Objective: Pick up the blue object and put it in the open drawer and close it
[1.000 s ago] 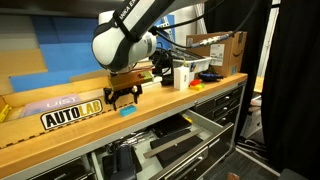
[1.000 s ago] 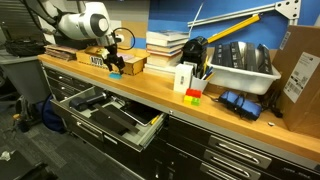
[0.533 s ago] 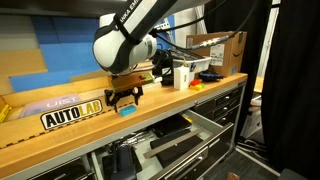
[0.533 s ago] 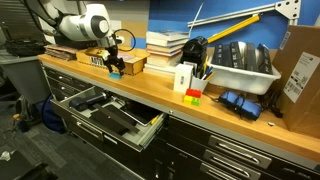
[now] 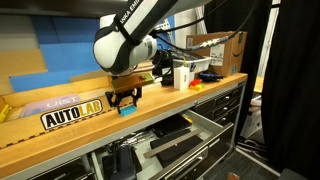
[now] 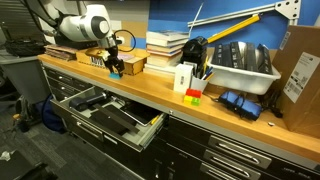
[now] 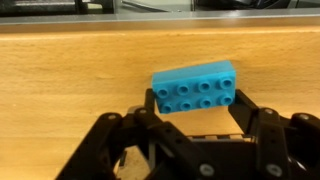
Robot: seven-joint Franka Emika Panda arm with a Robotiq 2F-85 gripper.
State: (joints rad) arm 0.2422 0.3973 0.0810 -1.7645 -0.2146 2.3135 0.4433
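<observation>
The blue object, a small cyan studded block, lies on the wooden worktop. My gripper reaches down over it, with one black finger against each short end, shut on the block. In both exterior views the gripper stands low over the bench in front of the yellow sign, with the blue object between its fingertips. The open drawer is pulled out below the bench edge, with black tools inside.
A yellow AUTOLAB sign stands just behind the gripper. Further along the bench are stacked books, a white box, small red and green bricks, a white bin and a cardboard box.
The fingers have closed in on the blue block. The arm has stayed over the same spot on the bench.
</observation>
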